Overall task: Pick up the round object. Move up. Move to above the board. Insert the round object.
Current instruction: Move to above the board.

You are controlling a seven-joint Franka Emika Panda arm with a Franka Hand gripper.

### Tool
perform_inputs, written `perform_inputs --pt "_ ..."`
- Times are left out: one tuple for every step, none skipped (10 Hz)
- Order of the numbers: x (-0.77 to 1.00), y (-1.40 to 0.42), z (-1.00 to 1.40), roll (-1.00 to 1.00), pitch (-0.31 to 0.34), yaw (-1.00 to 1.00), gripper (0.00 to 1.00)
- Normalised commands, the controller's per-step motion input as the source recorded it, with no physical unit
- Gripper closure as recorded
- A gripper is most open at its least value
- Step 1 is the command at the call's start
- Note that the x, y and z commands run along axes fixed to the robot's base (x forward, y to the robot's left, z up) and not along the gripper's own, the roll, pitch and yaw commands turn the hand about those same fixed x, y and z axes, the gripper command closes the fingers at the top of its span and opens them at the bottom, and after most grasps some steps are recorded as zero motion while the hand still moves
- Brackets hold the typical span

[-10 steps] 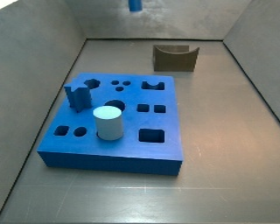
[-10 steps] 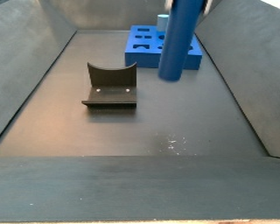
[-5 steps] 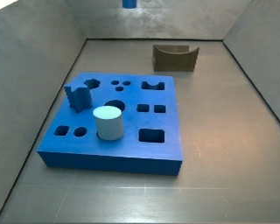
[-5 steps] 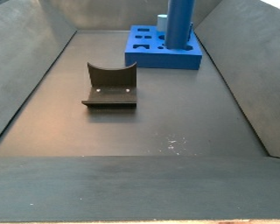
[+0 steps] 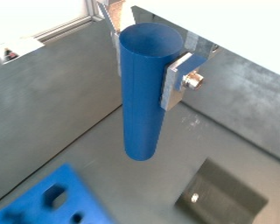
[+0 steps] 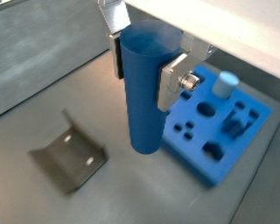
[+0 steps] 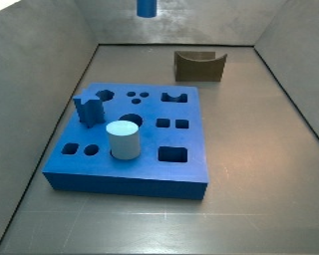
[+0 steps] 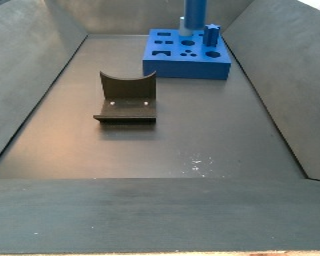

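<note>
Hanging upright between the silver finger plates, the round object [image 5: 142, 92] is clamped near its upper end by the gripper [image 5: 147, 54], whose plates are pressed against opposite sides of the rod; the same grip is seen in both wrist views, with the rod [image 6: 143, 92] pointing straight down and its lower end free in the air. In a side view only the lower tip of the rod [image 7: 147, 8] is caught at the upper edge of the picture, well above the floor, and the gripper itself is cut off there. In a side view from the opposite end, the rod [image 8: 194, 14] is seen as a slim blue column hanging down over the board [image 8: 164, 60].

The board [image 7: 103, 164] lies flat on the grey floor, and several differently shaped holes are seen open in its top. A short white cylinder [image 7: 124, 139] is stood in one hole near the front of the slab, and a dark-blue notched block [image 7: 88, 108] is stood upright near its left edge. A brown U-shaped block [image 7: 199, 66] is set on the floor behind the board, well apart from it. In a wrist view the board [image 6: 255, 144] is seen below and to one side of the hanging rod, with the brown block [image 6: 70, 159] on the other side.
</note>
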Motion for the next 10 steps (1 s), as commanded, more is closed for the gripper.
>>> perform_inputs --pt "0.10 -1.00 0.13 -0.01 0.071 0.01 1.00" --pt "0.10 -1.00 0.14 -0.01 0.080 0.01 1.00" --pt "0.11 -1.00 0.14 0.00 0.090 0.01 1.00" --pt "0.14 -1.00 0.14 -0.01 0.115 0.01 1.00" --pt "0.15 -1.00 0.15 0.00 0.129 0.01 1.00" --pt "0.18 -1.00 0.16 0.01 0.142 0.00 1.00" --pt "0.19 -0.95 0.15 0.01 0.142 0.01 1.00" --pt "0.15 -0.55 0.09 0.02 0.138 0.01 1.00" --pt "0.12 -0.33 0.06 0.03 0.122 0.01 1.00" --pt "0.09 -0.21 0.05 0.04 0.100 0.01 1.00"
